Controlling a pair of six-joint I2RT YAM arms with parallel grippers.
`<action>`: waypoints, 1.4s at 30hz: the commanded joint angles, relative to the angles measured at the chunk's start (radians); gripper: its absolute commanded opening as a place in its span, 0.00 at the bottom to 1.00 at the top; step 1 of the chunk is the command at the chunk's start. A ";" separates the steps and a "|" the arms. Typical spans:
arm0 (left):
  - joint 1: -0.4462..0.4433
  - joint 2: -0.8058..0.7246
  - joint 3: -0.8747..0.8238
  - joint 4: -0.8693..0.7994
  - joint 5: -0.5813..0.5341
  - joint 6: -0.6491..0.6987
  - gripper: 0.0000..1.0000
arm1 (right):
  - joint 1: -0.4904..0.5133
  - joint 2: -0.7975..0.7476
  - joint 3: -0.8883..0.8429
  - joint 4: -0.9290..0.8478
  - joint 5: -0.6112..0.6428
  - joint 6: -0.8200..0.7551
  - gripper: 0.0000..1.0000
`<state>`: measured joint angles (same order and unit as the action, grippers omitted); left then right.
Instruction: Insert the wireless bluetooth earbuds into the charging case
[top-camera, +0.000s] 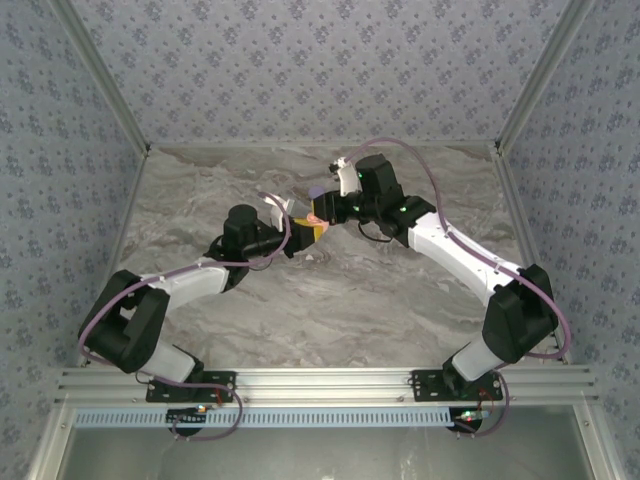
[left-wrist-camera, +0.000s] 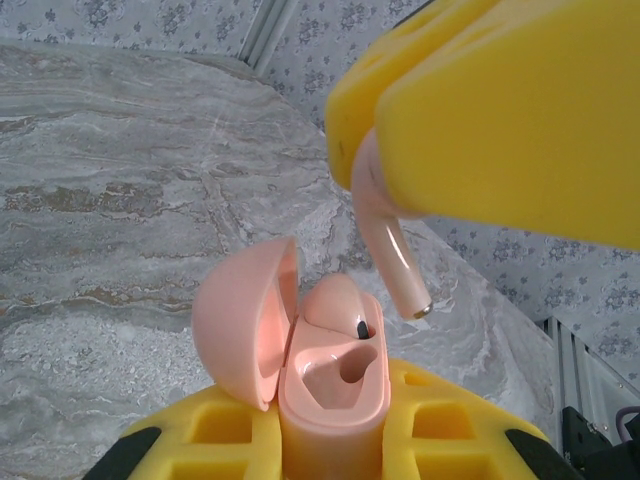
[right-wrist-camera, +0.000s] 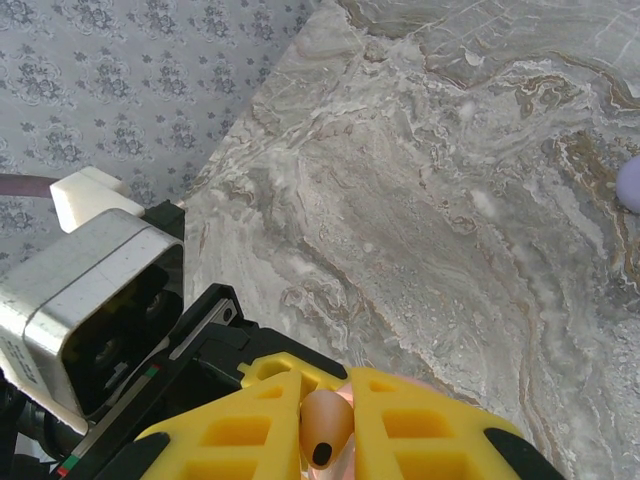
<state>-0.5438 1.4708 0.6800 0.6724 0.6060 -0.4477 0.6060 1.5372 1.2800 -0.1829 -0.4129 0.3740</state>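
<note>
1. The marble-patterned desk is lying bare around both arms, leaving open surface on every side of the spot near its middle where the two tools are meeting.
2. Patterned walls are closing in the desk on its left, far and right sides, and a metal rail is running along the near edge, where the arm bases are sitting.
3. The left tool is clamping its yellow fingers around the lower body of the charging case, with the case's mouth facing the other tool.
4. The right tool is pinching the held earbud by its head. The stem is pointing down, and its tip is hanging just above and to the right of the case's mouth, without touching it.
5. The case is showing pale pink, with its rounded lid swung open to the left. A seated earbud is resting in the far slot, and the near slot is standing empty.
6. The held earbud is looking glossy and pinkish, with a small metallic tip.
7. A lilac rounded thing is lying on the desk, cut off by the right border of the right wrist view.
</note>
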 joint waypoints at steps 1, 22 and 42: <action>-0.004 -0.038 0.041 0.003 0.018 -0.008 0.09 | 0.008 0.006 0.035 -0.003 -0.010 -0.018 0.19; -0.005 -0.074 0.042 -0.013 0.012 -0.008 0.09 | 0.018 0.017 0.034 -0.020 0.009 -0.038 0.19; -0.003 -0.098 0.043 -0.048 -0.025 -0.001 0.09 | 0.036 0.019 0.041 -0.070 0.023 -0.096 0.18</action>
<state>-0.5438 1.4113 0.6868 0.6090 0.5926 -0.4473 0.6315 1.5501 1.2877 -0.2115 -0.3969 0.3134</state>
